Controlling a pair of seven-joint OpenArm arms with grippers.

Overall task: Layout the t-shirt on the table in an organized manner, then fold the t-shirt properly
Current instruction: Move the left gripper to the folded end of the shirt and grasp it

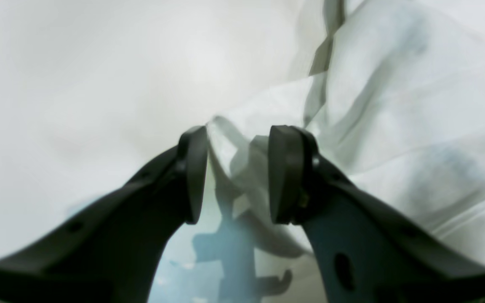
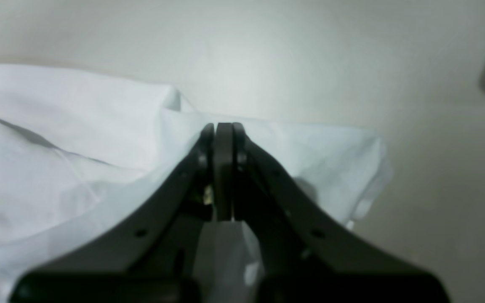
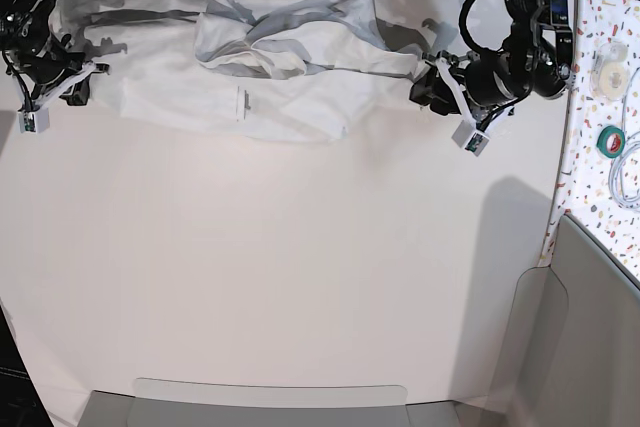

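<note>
The t-shirt (image 3: 250,57) is white, wrinkled and bunched in grey folds, stretched along the far edge of the table (image 3: 300,267). My left gripper (image 1: 236,174) has its fingers spread apart, a corner of cloth lying loose between them. My right gripper (image 2: 224,168) has its fingers pressed together, pinching the shirt's edge.

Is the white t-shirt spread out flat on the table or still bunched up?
Bunched up. In the base view the wrinkled white cotton t-shirt lies along the far edge of the off-white table, with layers heaped over one another at its middle.
</note>
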